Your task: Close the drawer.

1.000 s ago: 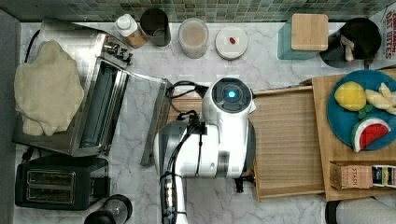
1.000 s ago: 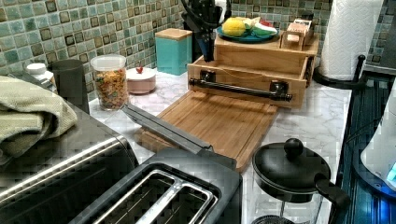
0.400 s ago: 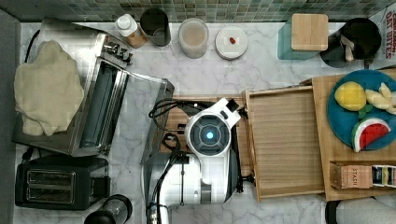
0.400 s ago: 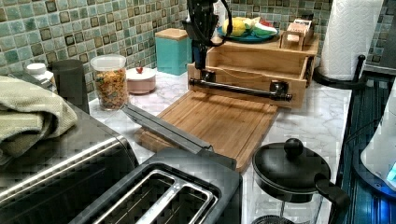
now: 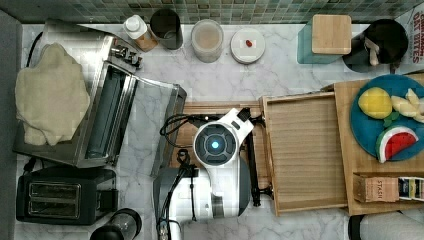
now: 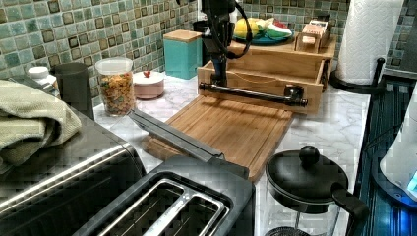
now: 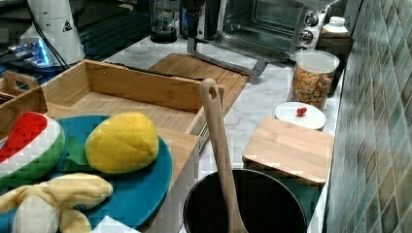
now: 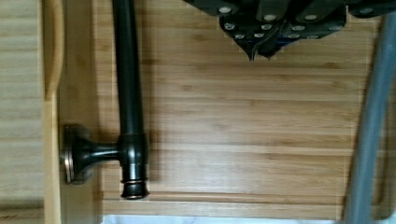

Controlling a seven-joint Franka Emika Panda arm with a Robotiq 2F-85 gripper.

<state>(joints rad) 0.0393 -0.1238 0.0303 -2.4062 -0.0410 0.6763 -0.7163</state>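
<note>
The drawer (image 5: 305, 150) is a shallow light-wood tray standing pulled out from under a wooden stand, toward the top view's left. Its dark bar handle (image 5: 253, 165) runs along the front. In the left view my gripper (image 6: 219, 78) hangs fingertips down at the near-left end of the handle (image 6: 255, 94), just in front of the drawer front (image 6: 265, 81). In the wrist view the gripper (image 8: 259, 49) is shut with nothing between its tips, over the bamboo board and apart from the handle (image 8: 128, 84). In the top view my arm (image 5: 216, 145) covers the gripper.
A bamboo cutting board (image 6: 231, 128) lies in front of the drawer, with the toaster oven's open door (image 5: 165, 125) at its far edge. A blue plate of toy fruit (image 5: 387, 117) sits on the stand. Jars (image 5: 207, 40) line the back wall; a black toaster (image 5: 55, 195) is nearby.
My arm has hardly moved sideways and the gripper has come down to handle height. The drawer has not moved.
</note>
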